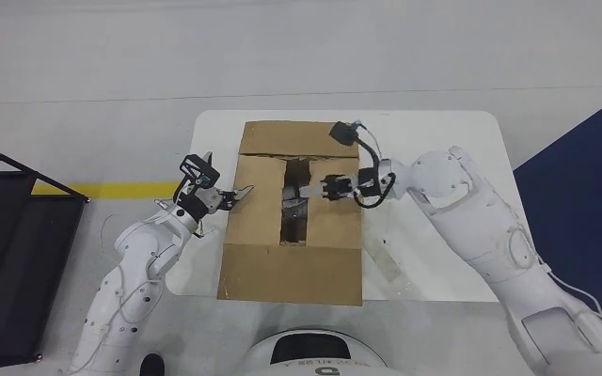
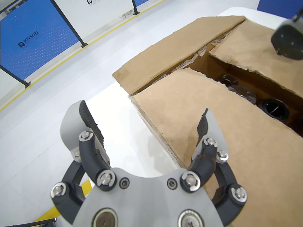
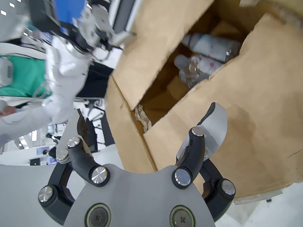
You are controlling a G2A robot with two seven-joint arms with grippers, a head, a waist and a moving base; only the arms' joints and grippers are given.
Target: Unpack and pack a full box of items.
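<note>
Box (image 1: 292,273) top half shut over the bottles (image 3: 209,45); left gripper (image 2: 144,116) and right gripper (image 3: 146,109) jaws apart.

Spread jaws beside a box (image 3: 248,119) seemingly containing bottles (image 3: 210,45).

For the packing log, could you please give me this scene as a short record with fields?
Box: cardboard box on the white table, top flaps partly open, gap down the middle
Contents seen: white bottle, clear plastic bottle, black round parts
Left pincer: open, at the box's edge, holding nothing
Right pincer: open, above the box near the gap, holding nothing
</note>
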